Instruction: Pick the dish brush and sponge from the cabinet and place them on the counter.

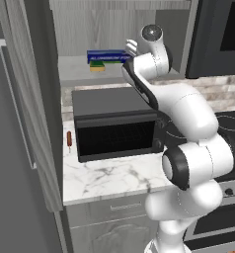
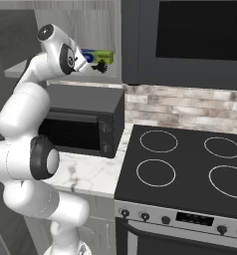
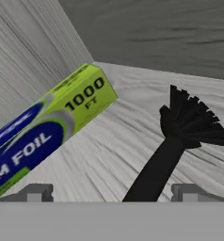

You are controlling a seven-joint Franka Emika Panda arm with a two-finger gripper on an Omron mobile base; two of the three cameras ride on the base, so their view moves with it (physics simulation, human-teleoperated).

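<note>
The dish brush (image 3: 180,134) lies on the pale shelf of the cabinet (image 3: 132,89), its black bristle head pointing away and its handle running back between my fingertips (image 3: 36,193). My gripper (image 3: 113,194) is open around the handle, not closed on it. From the right base view the gripper (image 2: 90,63) reaches into the cabinet, with the brush head (image 2: 102,67) just beyond it. The sponge (image 1: 97,68), yellow with a green layer, sits on the shelf under the front of the long blue box. The marble counter (image 1: 107,178) lies below.
A blue-and-green foil box (image 3: 48,127) lies on the shelf left of the brush. A black toaster oven (image 1: 114,123) stands on the counter under the cabinet, with a small orange-red stick (image 1: 69,139) to its left. The open cabinet door (image 1: 30,99) hangs at left; the stovetop (image 2: 185,159) is at right.
</note>
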